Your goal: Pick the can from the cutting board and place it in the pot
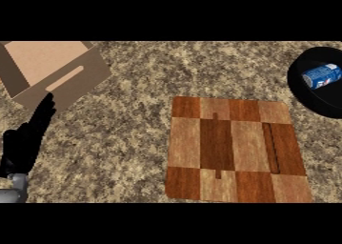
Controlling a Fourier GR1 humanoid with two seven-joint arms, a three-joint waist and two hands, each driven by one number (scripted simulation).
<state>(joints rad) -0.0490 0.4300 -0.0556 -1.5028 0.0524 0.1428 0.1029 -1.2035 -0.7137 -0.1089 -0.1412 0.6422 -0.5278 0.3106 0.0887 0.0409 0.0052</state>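
**Can in the pot, board bare**

The counter is a speckled stone top in tan, brown and cream, and it fills most of the view; a small patch of orange-brown surface shows beyond its edge at the far left.

The board lies flat right of centre, a patchwork of light and dark wood blocks with a dark strip down its middle and a narrow dark groove near its right side. Nothing rests on it.

The pot is black and round, sitting at the upper right and cut off by the view's right edge. It stands apart from the board, just beyond its upper right corner. The can lies on its side inside the pot, blue with a white band and a silvery end, tilted across the pot's floor.

A box of brown cardboard stands open at the upper left, a slot-shaped handle cut in its near wall.

The left hand shows at the lower left, fingers straight and pointing up toward the box, holding nothing; the fingertips overlap the box's lower edge. The right hand is out of view.
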